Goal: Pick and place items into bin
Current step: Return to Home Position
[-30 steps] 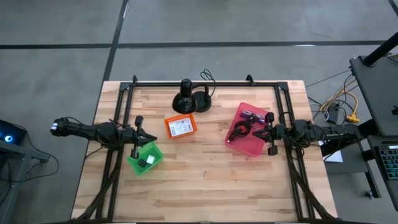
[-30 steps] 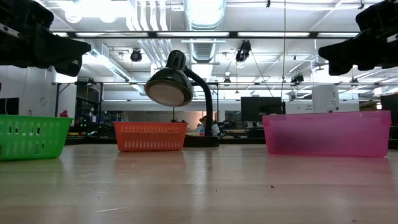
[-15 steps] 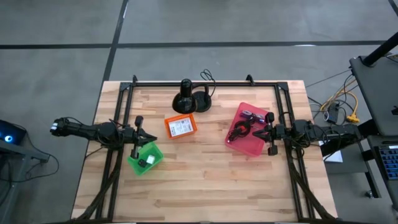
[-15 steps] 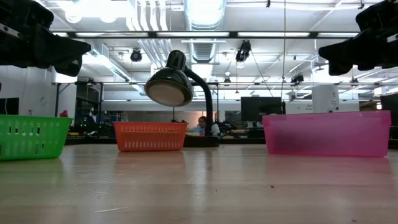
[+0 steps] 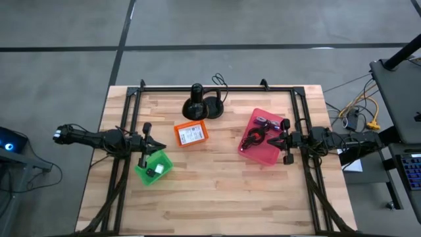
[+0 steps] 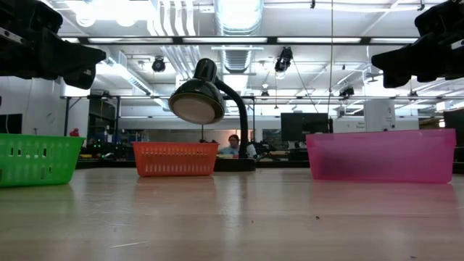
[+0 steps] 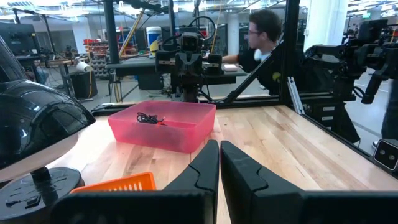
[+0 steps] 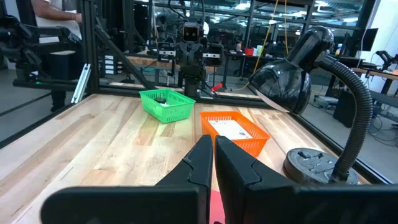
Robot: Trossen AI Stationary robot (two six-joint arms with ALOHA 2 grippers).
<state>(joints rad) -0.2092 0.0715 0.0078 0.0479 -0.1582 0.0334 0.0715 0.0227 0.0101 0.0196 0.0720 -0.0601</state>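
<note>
All items lie in three bins. The pink bin holds a black coiled cable and a purple strap. The orange bin holds a white printed card. The green bin holds a tiny black cube and a small white piece. My left gripper is shut and empty, raised over the green bin's far-left side. My right gripper is shut and empty, raised at the pink bin's right edge. In the wrist views the left gripper and right gripper show closed fingers.
A black desk lamp with a round base and a cord stands at the far middle of the table. A black frame runs along the far edge and both sides. Bare wood fills the near half. A person shows beyond the table.
</note>
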